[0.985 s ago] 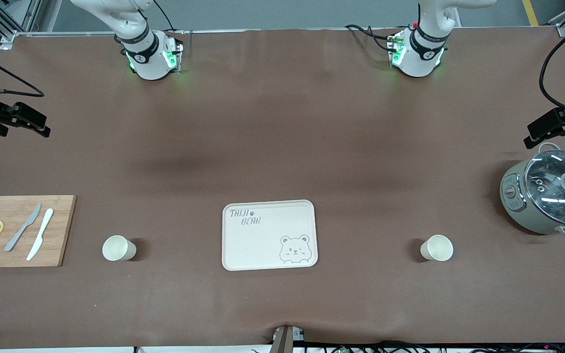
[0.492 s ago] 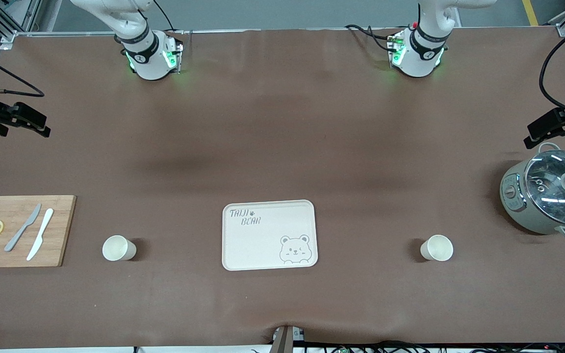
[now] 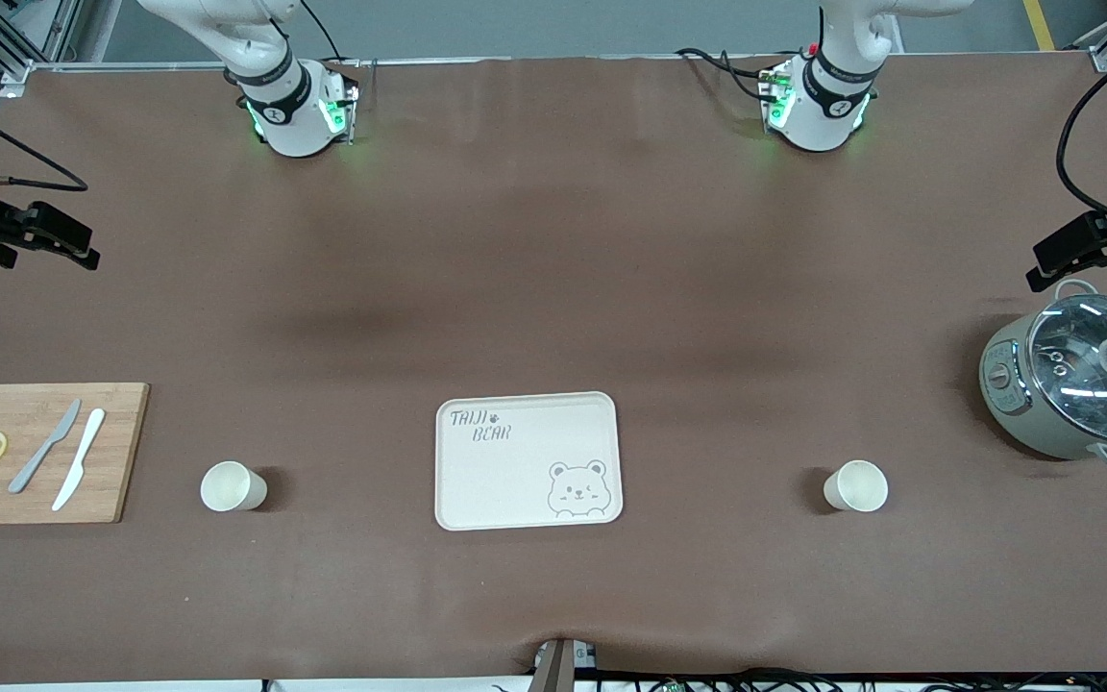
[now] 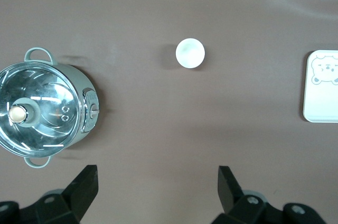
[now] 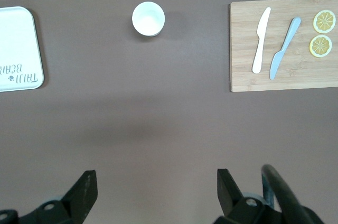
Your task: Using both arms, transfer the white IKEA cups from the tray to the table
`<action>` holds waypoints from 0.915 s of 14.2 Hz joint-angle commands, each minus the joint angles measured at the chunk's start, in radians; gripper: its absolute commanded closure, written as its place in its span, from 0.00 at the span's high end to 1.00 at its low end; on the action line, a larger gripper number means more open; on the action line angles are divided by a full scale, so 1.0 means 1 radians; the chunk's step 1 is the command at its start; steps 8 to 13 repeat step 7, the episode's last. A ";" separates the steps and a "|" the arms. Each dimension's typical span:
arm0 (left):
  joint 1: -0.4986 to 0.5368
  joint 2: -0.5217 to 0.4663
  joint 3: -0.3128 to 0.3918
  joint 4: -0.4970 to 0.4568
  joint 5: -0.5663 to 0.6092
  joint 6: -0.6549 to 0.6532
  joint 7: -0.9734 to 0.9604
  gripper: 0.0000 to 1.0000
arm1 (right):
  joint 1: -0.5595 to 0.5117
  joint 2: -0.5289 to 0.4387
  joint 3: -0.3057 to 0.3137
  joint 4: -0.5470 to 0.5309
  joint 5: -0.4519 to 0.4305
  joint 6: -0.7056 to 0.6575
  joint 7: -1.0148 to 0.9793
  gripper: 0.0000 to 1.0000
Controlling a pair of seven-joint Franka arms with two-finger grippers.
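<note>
Two white IKEA cups stand upright on the brown table. One cup (image 3: pixel 233 486) (image 5: pixel 148 18) is between the cutting board and the bear tray (image 3: pixel 515 481), toward the right arm's end. The other cup (image 3: pixel 856 485) (image 4: pixel 190 53) is between the tray and the pot, toward the left arm's end. My right gripper (image 3: pixel 92 250) (image 5: pixel 157 177) hangs open over bare table at its end, holding nothing. My left gripper (image 3: pixel 1034 269) (image 4: pixel 157 174) hangs open over bare table beside the pot, also holding nothing. Both are well away from the cups.
A wooden cutting board (image 3: pixel 35 452) (image 5: pixel 282 71) carries two knives and two lemon slices at the right arm's end. A grey-green pot with glass lid (image 3: pixel 1082 380) (image 4: pixel 45 110) stands at the left arm's end. The tray also shows in both wrist views (image 4: pixel 319 102) (image 5: pixel 16 34).
</note>
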 commanded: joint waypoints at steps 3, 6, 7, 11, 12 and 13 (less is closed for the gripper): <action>0.001 0.008 -0.003 0.020 0.024 -0.005 -0.004 1.00 | -0.017 0.000 0.011 0.014 -0.007 -0.009 -0.002 1.00; 0.002 0.008 -0.003 0.020 0.024 -0.004 -0.002 1.00 | -0.021 -0.003 0.010 0.022 -0.008 -0.032 0.000 1.00; 0.002 0.008 -0.003 0.020 0.026 -0.005 -0.002 1.00 | -0.023 -0.001 0.010 0.025 -0.008 -0.036 0.000 1.00; 0.002 0.008 -0.003 0.020 0.026 -0.005 -0.002 1.00 | -0.023 -0.001 0.010 0.025 -0.008 -0.036 0.000 1.00; 0.002 0.008 -0.003 0.020 0.026 -0.005 -0.002 1.00 | -0.023 -0.001 0.010 0.025 -0.008 -0.036 0.000 1.00; 0.002 0.008 -0.003 0.020 0.026 -0.005 -0.002 1.00 | -0.023 -0.001 0.010 0.025 -0.008 -0.036 0.000 1.00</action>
